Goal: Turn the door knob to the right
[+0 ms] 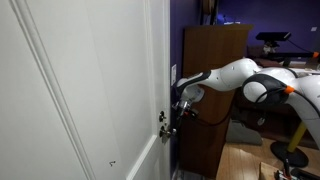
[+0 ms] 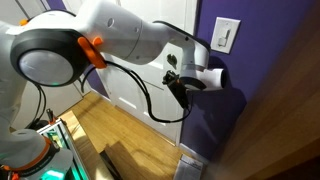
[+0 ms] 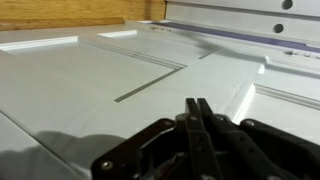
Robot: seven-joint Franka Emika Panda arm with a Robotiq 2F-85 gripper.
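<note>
1. Door: a white panelled door fills most of an exterior view. Its free vertical edge stands beside a purple wall. In the wrist view the door's recessed panels run across the whole frame.

2. Arm: the white arm reaches toward the door's free edge and is seen from its other side in an exterior view. A black cable hangs in a loop under the wrist.

3. Cabinet: a brown wooden cabinet stands behind the arm, against the purple wall.

4. Gripper: in the wrist view the two fingers are nearly closed, with a narrow gap and nothing visible between them. In an exterior view the gripper sits at the door's free edge, about mid-height.

5. Switch plate: a white rectangular plate is fixed to the purple wall, above the gripper.

6. Door knob: a small dark knob protrudes from the door close to its free edge, just beside the gripper. Contact between them cannot be determined.
</note>
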